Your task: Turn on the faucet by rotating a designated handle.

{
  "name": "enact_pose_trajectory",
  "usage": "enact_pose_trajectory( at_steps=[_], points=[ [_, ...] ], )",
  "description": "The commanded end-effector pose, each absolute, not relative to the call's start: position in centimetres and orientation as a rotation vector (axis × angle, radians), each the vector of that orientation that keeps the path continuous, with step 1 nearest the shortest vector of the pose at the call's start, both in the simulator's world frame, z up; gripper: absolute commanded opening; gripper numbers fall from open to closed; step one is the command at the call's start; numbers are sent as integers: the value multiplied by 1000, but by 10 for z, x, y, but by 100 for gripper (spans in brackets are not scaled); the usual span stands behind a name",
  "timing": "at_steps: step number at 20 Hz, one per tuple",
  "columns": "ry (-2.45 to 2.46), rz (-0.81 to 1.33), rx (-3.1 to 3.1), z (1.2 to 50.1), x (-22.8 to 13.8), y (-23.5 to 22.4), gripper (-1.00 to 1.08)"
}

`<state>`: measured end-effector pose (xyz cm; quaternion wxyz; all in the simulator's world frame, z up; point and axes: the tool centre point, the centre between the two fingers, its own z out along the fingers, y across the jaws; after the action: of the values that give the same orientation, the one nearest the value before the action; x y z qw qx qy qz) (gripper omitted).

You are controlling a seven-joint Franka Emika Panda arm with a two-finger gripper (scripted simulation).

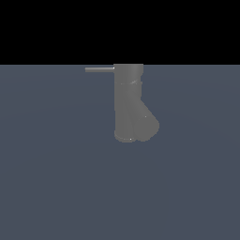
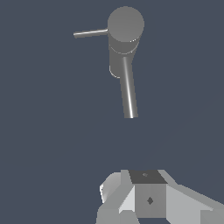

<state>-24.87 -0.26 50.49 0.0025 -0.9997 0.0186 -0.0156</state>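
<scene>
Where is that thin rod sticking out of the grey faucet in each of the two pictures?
Exterior view: the handle juts from the faucet's top toward the exterior view's left, level with the dark horizon.
Wrist view: the handle sticks sideways from the round cap, seen from above.
Shared landmark: the thick spout, branching from the faucet's body.

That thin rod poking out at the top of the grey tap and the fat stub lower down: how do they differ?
The handle is a slim, straight rod; the spout is much thicker, with a rounded end. The handle juts out level from the top of the faucet, toward the exterior view's left; the spout branches off high on the body, slanting down toward that view's right. The handle looks lighter grey than the spout. Both are plain grey and joined to the same upright body.
</scene>
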Motion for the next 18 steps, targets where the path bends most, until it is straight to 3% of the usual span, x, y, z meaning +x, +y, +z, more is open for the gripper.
enact_pose_trajectory(
  at_steps=[1, 18],
  points=[
    [99, -47, -3135, 504, -242, -2, -100],
    [633, -37, -3075, 481, -158, 14, -100]
  ],
)
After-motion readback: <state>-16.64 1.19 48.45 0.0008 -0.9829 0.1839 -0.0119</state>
